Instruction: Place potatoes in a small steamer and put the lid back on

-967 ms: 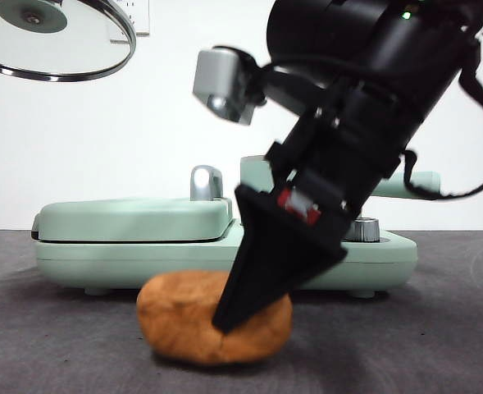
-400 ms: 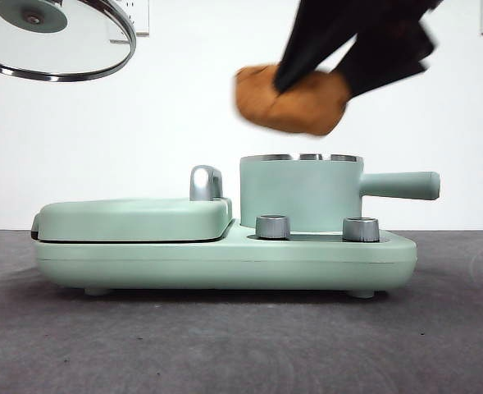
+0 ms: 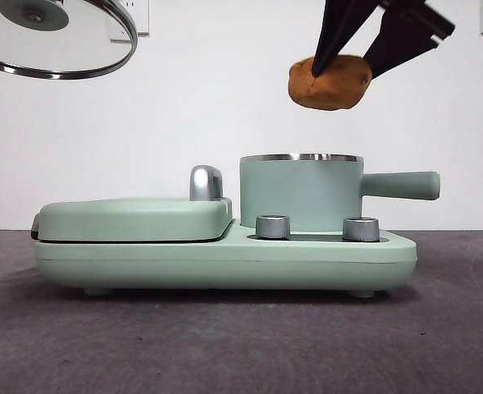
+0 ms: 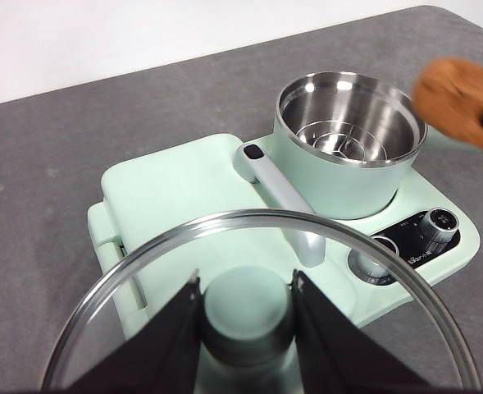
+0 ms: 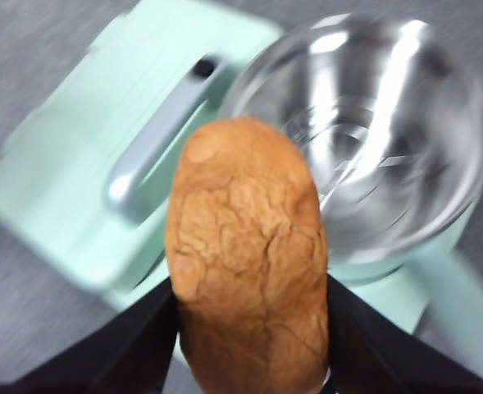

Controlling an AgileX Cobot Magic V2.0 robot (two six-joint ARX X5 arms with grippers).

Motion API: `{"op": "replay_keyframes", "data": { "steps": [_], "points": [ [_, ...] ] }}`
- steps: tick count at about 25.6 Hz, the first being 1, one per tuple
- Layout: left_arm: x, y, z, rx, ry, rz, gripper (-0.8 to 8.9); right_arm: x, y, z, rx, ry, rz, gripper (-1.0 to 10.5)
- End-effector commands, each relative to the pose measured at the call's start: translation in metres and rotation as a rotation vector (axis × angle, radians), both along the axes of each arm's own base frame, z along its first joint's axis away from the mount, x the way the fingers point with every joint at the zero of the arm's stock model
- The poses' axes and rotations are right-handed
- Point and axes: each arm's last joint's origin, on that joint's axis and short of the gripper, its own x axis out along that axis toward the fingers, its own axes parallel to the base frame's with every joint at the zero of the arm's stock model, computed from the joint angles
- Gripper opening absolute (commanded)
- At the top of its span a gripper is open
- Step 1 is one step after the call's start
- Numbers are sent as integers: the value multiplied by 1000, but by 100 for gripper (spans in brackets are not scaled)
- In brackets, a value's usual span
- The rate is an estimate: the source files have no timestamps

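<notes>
1. Right gripper [image 3: 349, 67]: top right of front view, jaws clamped on the potato [image 3: 330, 82], hanging high.
2. Left gripper [image 4: 246, 308]: jaws pinching the lid [image 3: 56, 37] knob, lid at top left corner.

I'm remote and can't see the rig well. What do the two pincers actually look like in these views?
Both are matte black. The right pincer shows two flat, wedge-shaped jaws tapering to narrow tips, angular at the top. The left pincer shows the same plain black, straight-edged jaws. No cables, labels or markings are visible on either in these views.
</notes>
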Motion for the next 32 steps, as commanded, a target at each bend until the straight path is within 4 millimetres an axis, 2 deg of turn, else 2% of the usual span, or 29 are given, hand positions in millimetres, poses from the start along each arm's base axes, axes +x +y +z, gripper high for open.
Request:
{"op": "replay_keyframes", "data": {
  "steps": [1,6,11,19,23,26,28,30,32],
  "points": [
    [0,0,8,-28,-41,3,9,24,5,-1,-26,-9,11,213],
    [0,0,8,-28,-41,3,9,62,15,-14,-70,7,20,213],
    [0,0,8,-29,-41,3,9,89,26,-34,-119,19,35,213],
    [0,0,8,-34,-37,6,9,114,36,-69,-196,38,36,213],
    [0,0,8,-34,-37,6,9,117,37,-76,-209,44,28,230],
    [0,0,8,-34,-36,6,9,117,37,-75,-207,42,29,379],
    [0,0,8,-34,-36,6,9,115,36,-66,-201,30,28,390],
    [0,0,8,-33,-36,6,9,107,33,-43,-190,12,22,389],
    [0,0,8,-33,-36,6,9,89,26,-16,-170,23,2,389]
  ]
}}
